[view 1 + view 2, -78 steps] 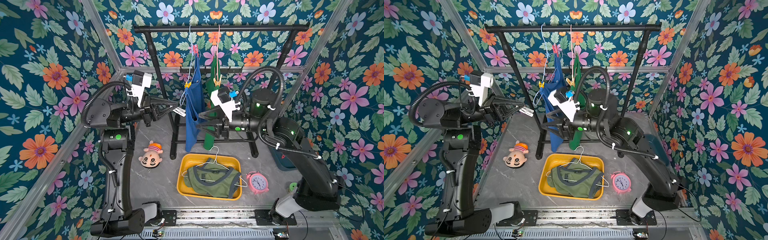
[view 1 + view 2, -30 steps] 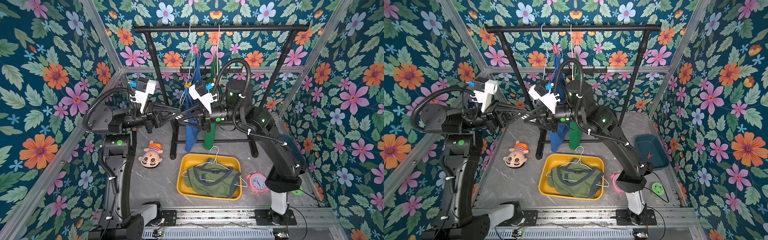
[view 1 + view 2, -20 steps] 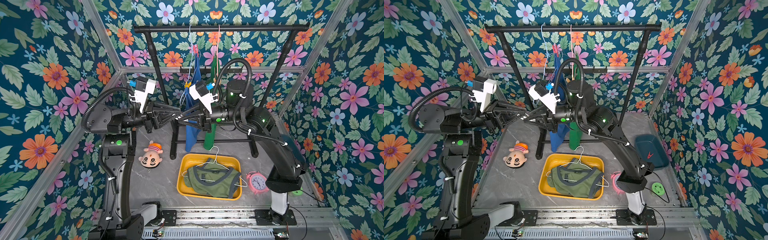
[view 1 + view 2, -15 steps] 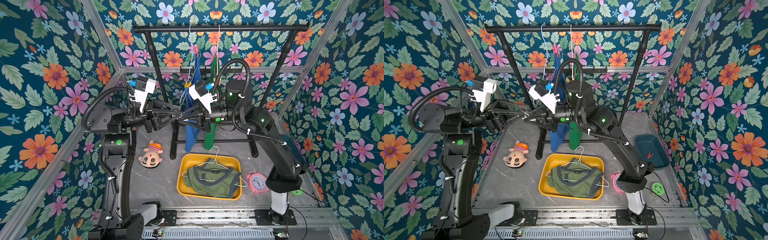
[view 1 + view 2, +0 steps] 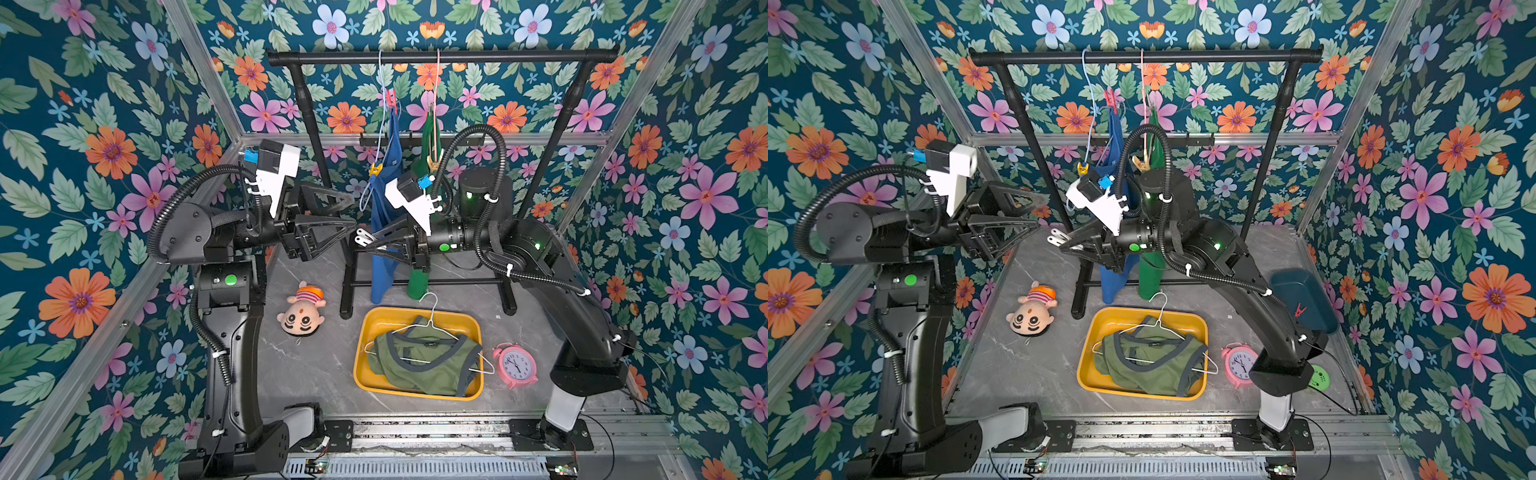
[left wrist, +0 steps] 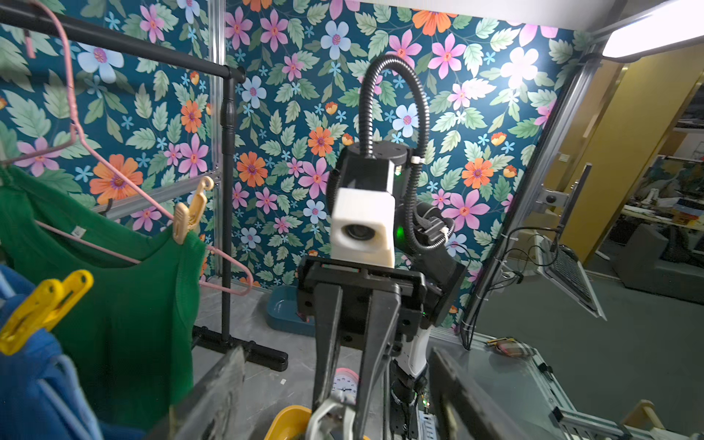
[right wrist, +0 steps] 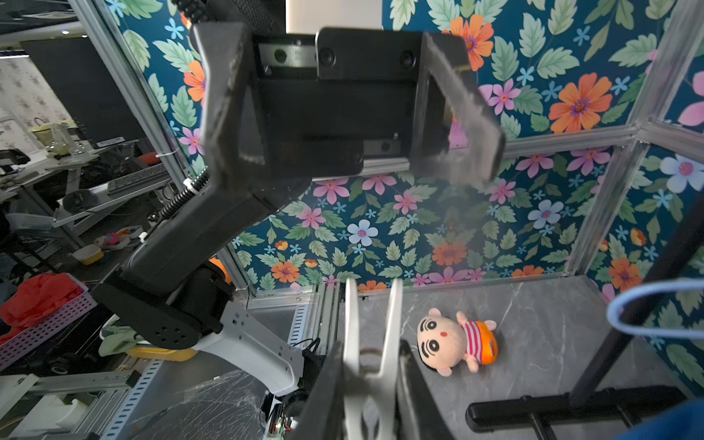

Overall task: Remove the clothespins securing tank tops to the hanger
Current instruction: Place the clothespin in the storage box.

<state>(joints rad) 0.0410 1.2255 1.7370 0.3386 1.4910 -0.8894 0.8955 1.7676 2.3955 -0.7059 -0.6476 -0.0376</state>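
The black rack (image 5: 440,58) is my landmark. From its rail hang the blue tank top (image 5: 381,270) and the green tank top (image 5: 417,284), side by side on wire hangers and pinned so they cannot slide off. The olive tank top (image 5: 424,365) lies with its hanger in the yellow tray (image 5: 361,374) in front of the rack's foot, with no pin on it that I can see.

My arms meet nose to nose just before the rack's left post. My left end effector (image 5: 354,214) stands wide and empty, bearing nothing. My right end effector (image 5: 369,244) is narrow, pinching a pale clothespin (image 7: 351,327) with its two legs pointing at the left one. I take this for a hand-over.

On the rack, a yellow clothespin (image 6: 42,308) bites the blue tank top's shoulder and a beige clothespin (image 6: 188,213) bites the green one's. A red clothespin (image 5: 390,97) sits high by the blue one's hanger.
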